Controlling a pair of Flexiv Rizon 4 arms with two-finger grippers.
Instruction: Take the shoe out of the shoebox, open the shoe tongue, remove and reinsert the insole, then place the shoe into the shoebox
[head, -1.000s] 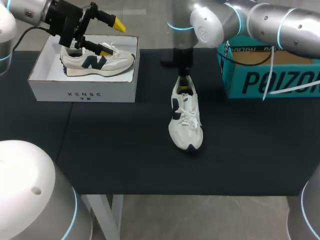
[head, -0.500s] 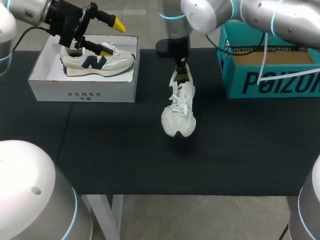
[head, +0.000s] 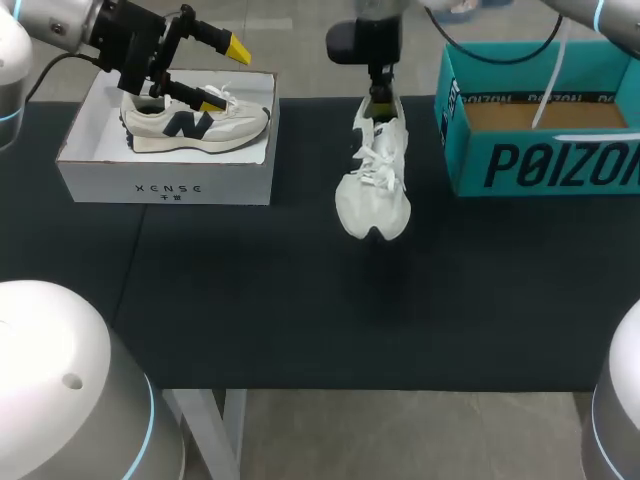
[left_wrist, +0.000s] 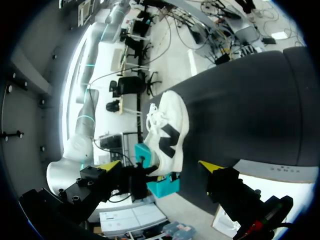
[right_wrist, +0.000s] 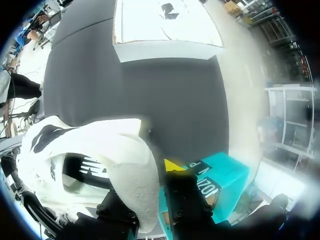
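Dark matte table (head: 300, 300), white frame leg (head: 233, 440) under its near edge

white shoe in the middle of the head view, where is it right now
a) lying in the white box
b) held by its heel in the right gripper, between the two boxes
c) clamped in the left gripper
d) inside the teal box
b: the right gripper pinches the white shoe at its heel, toe hanging down, between the white box and the teal box.

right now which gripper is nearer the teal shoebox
Right. The right gripper, holding the white shoe by its heel, hangs just beside the teal shoebox. The left gripper is across the table, open over the white shoebox.
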